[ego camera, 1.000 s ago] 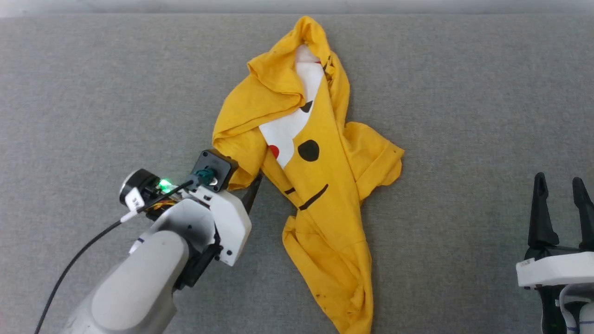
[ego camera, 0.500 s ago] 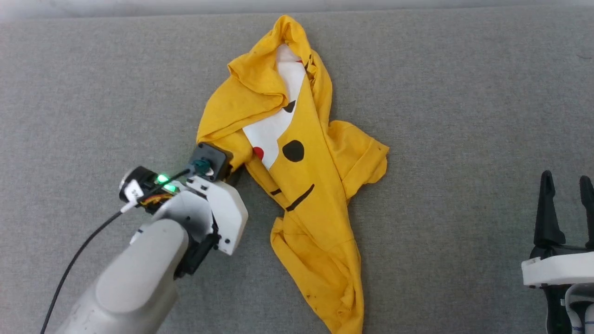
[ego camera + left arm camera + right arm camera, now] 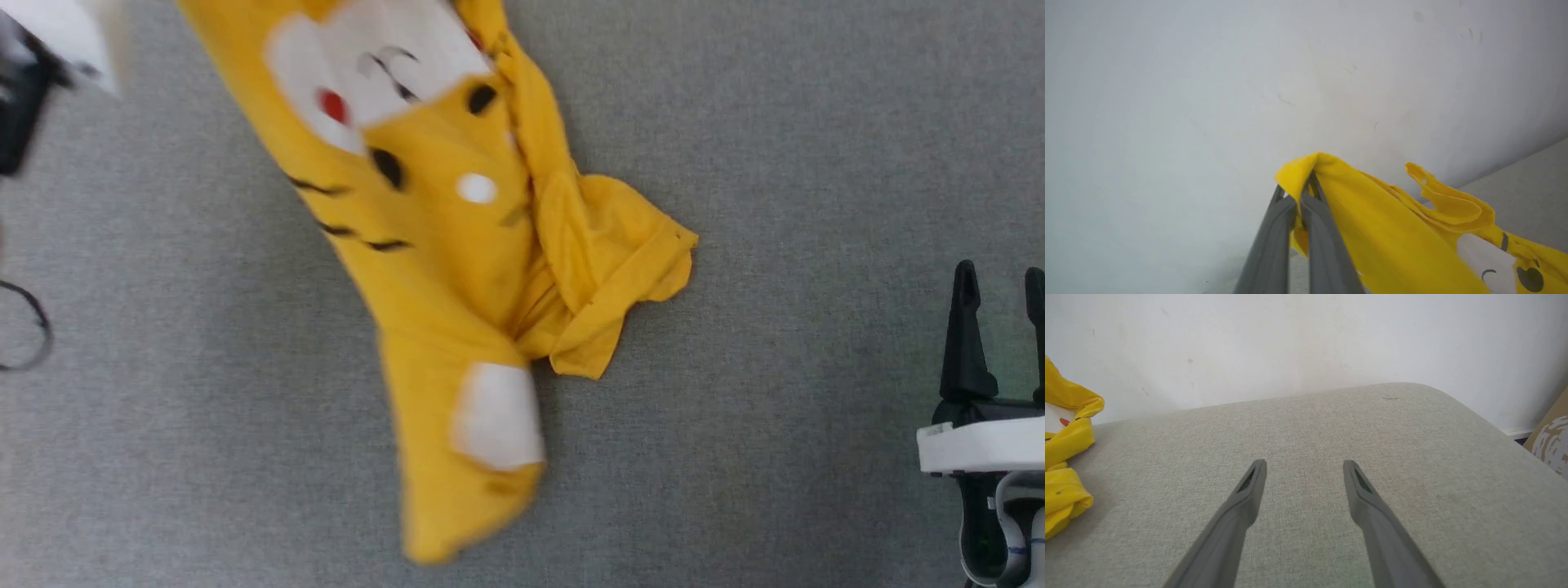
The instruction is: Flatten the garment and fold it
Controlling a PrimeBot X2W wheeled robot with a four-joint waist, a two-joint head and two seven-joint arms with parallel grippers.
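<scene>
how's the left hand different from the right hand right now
The left hand is shut, pinching a fold of the bright yellow thin-cloth T-shirt; the right hand is open and empty. The left hand points at the pale wall, shirt trailing from it; the right hand hovers over the grey fabric surface, apart from the shirt. Both have two long dark fingers.

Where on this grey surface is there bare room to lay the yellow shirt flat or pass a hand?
Widest free patch: the grey surface between the garment and the open right gripper. Another lies left of the garment, low in the head view. Crowded: the middle, with the bunched sleeve, and upper left, where the left gripper pinches the cloth.
</scene>
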